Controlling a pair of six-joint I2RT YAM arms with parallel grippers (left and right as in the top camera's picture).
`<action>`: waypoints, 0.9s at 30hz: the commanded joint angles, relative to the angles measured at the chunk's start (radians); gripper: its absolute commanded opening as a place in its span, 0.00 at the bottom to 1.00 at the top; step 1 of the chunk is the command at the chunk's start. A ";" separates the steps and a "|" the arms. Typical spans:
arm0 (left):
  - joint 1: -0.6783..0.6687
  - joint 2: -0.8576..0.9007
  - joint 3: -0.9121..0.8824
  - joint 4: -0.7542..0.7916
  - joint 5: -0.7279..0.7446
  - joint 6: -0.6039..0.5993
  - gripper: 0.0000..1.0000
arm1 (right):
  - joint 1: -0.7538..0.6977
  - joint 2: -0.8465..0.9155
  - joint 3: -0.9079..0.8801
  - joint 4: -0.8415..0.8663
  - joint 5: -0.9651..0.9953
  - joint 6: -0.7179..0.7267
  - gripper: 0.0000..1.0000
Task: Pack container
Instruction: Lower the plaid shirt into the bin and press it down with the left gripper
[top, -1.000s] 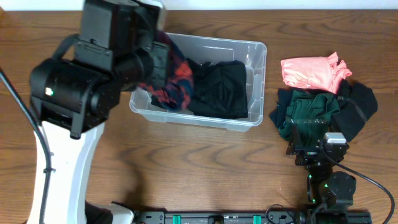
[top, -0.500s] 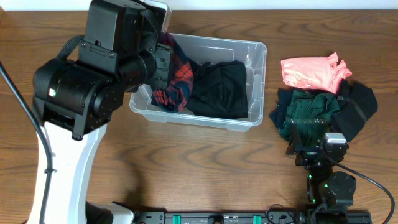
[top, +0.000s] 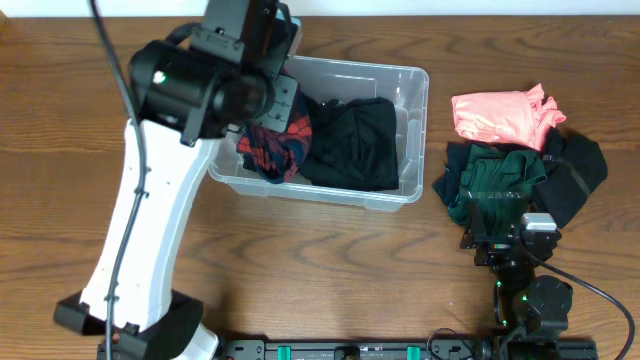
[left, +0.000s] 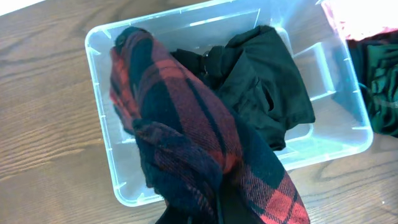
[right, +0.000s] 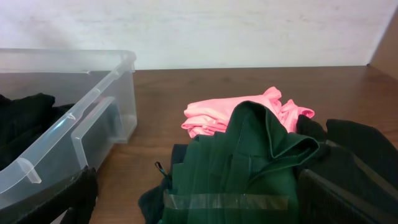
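Overhead view: left pincer (top: 280, 115) is clamped together on a red-and-dark plaid cloth (top: 272, 148), which hangs from it into the container (top: 352, 66). The container sits on the desk (top: 300, 260) directly beneath this pincer. Whether the cloth's lower folds rest on the bin floor, I cannot tell. A black garment (top: 350, 140) lies in the bin beside the pincer, on the side toward the other arm.

Step in hand, as I judge it: setting the plaid cloth inside. The next move calls for the jaws to part and the arm to lift straight up, so the cloth does not drag back over the rim.

Left arm pose: reared high from its base, bent over at the elbow, wrist pointing down over the bin.

Right pincer (right: 196, 186) is spread wide and holds nothing. It sits low over the desk, arm folded close to its base. A green garment (right: 249, 155) lies just ahead of it, a pink garment (right: 230, 115) beyond that.
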 joint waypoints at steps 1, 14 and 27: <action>0.000 0.017 0.023 0.008 -0.049 0.012 0.06 | -0.008 -0.003 -0.003 0.000 0.007 0.003 0.99; 0.000 0.137 0.021 0.087 -0.004 -0.039 0.06 | -0.008 -0.003 -0.003 0.000 0.007 0.003 0.99; -0.018 0.290 0.020 0.166 0.159 -0.039 0.05 | -0.008 -0.003 -0.003 0.000 0.007 0.003 0.99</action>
